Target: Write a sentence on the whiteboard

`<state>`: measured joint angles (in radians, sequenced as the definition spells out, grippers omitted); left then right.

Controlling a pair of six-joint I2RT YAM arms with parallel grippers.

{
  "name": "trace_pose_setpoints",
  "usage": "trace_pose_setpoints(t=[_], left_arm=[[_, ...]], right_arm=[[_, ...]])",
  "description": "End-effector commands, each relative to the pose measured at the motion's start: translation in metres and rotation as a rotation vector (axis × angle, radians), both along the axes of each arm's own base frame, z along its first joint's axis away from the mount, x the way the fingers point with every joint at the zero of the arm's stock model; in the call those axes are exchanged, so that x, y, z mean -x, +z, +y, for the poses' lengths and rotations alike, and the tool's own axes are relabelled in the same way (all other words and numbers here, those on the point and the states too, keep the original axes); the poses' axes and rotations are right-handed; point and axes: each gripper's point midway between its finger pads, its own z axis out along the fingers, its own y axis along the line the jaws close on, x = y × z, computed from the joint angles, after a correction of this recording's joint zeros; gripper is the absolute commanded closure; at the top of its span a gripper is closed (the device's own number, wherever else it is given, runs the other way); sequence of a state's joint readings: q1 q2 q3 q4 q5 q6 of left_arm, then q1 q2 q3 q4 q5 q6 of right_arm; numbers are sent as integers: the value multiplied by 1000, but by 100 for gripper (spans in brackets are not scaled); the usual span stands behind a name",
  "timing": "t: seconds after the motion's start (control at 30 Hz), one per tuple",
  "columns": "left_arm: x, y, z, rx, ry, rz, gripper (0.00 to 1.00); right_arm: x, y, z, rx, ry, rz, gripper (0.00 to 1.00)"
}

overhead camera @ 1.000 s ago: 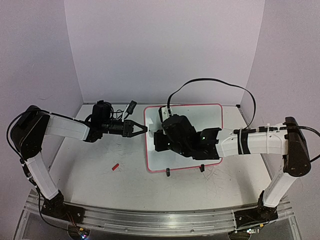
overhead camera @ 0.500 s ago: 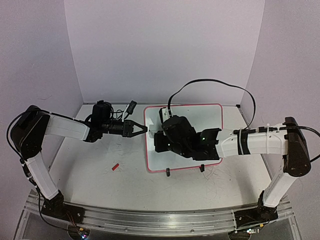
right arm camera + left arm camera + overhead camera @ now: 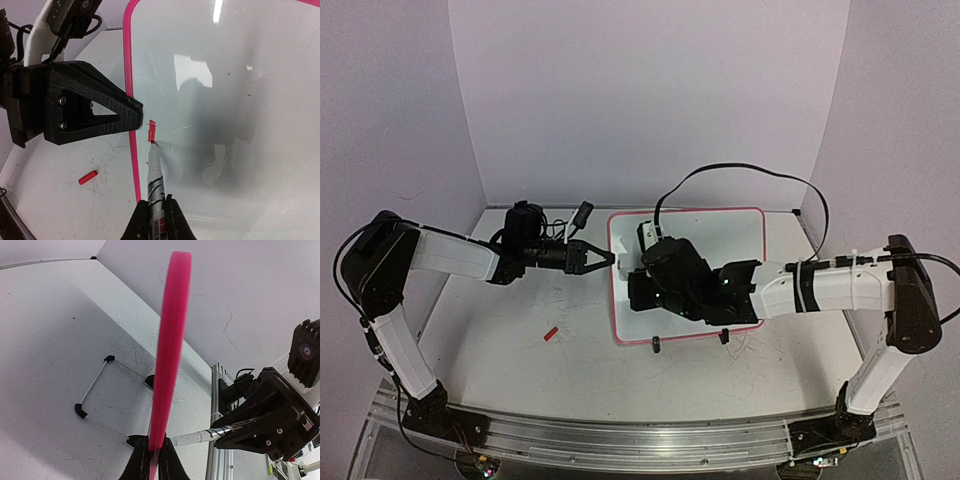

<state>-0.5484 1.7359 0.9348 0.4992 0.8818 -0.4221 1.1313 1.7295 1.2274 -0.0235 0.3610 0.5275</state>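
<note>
right wrist | left gripper [image 3: 138, 107] pinches whiteboard [image 3: 235, 120] rim (marker [image 3: 155, 176] touching)

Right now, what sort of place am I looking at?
Probably a robotics lab bench, not a home: a left arm and right arm bolted to a metal rail, plain white panels boxing in the scuffed table, and a whiteboard and marker in use.
</note>
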Motion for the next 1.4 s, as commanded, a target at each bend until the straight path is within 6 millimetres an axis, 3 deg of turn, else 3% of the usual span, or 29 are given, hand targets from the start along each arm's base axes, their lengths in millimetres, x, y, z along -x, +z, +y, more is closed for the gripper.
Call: trace_pose_setpoints(t=[0.0, 0.83, 1.03, 1.37], left_arm=[[8, 18, -5, 46, -60, -13, 100], [11, 18, -8, 46, -70, -12, 100], [10, 17, -8, 45, -70, -11, 100], [11, 18, -8, 46, -70, -12, 100]], right_arm=[[1, -24, -6, 54, -16, 33, 100], [12, -41, -5, 60, -12, 76, 100], [5, -32, -7, 63, -43, 39, 100], [2, -27, -32, 61, -140, 23, 100]])
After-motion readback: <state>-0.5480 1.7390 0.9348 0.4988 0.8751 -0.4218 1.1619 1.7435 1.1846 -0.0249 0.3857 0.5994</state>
